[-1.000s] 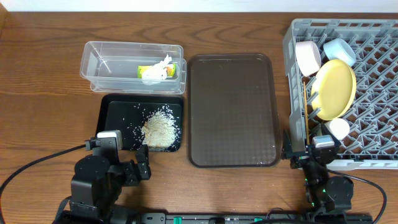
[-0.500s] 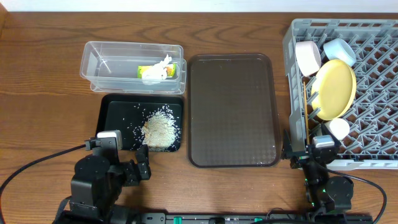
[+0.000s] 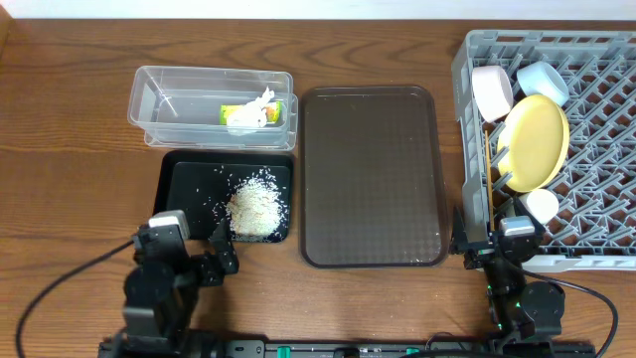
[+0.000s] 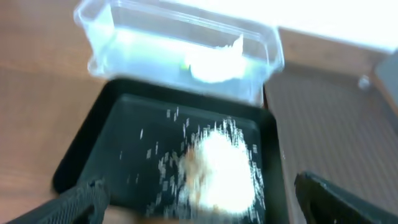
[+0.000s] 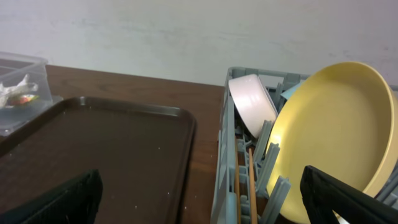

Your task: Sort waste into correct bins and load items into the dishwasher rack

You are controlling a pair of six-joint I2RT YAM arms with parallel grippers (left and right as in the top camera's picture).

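The grey dishwasher rack (image 3: 596, 209) at the right holds the yellow plate (image 3: 537, 139), the light blue bowl (image 3: 543, 82), the pinkish-white bowl (image 3: 491, 89), the white cup (image 3: 542, 205) and the wooden chopsticks (image 5: 250, 186). The clear tub (image 3: 159, 99) holds the green-and-yellow wrapper (image 3: 235, 111) and the white tissue (image 3: 256, 109). The black tray (image 3: 179, 189) holds the heap of rice (image 3: 256, 207). My left gripper (image 3: 221, 261) is open and empty at the black tray's near edge. My right gripper (image 3: 492, 249) is open and empty at the rack's front left corner.
A large dark brown serving tray (image 3: 371, 174) lies between the bins and the rack. Loose rice grains are scattered in the black tray (image 4: 155, 155). Both arm bases stand at the table's near edge.
My left arm has come down slightly and turned a little. The right arm and all objects have not moved.
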